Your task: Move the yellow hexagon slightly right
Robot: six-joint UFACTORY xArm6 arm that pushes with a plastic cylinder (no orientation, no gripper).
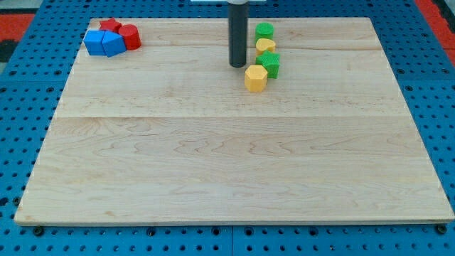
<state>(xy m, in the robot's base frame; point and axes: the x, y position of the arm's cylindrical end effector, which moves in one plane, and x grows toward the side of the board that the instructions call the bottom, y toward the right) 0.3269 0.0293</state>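
The yellow hexagon [256, 78] lies on the wooden board near the view's top centre. My tip [237, 65] stands just to the view's left of it, slightly above, with a small gap. A green star-shaped block [269, 64] touches the hexagon's upper right. A second yellow block [266, 47] lies above that, and a green round block [264, 30] above it.
In the view's top left corner sits a cluster: two blue blocks [102, 43], a red star-shaped block [110, 26] and a red round block [130, 36]. The wooden board [234, 156] lies on a blue pegboard surface [21, 107].
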